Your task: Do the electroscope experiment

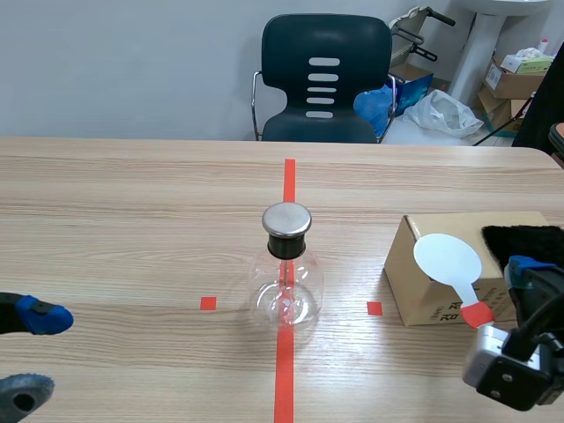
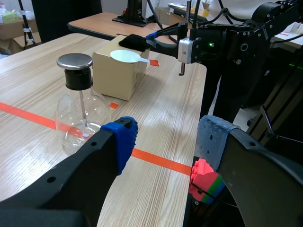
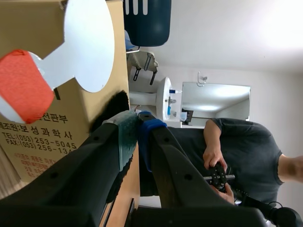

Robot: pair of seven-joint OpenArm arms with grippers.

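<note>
Cardboard box (image 1: 414, 295) beside glass flask (image 1: 287, 286); chair (image 1: 326, 75) behind.

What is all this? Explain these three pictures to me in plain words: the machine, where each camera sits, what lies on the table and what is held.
It is a robot with two black arms, each ending in a two-fingered gripper with soft pads. The scene view looks from between the arms across the wooden table. The other two cameras ride on the wrists and look past each arm's own fingers. In the middle stands a glass flask with a metal cap: the electroscope. Toward the right arm's side is a cardboard box. On it lie a white paddle with a red handle and a black fur cloth. The left gripper is open and holds nothing. The right gripper is closed at the edge of the fur; it does not pinch the fur.
</note>
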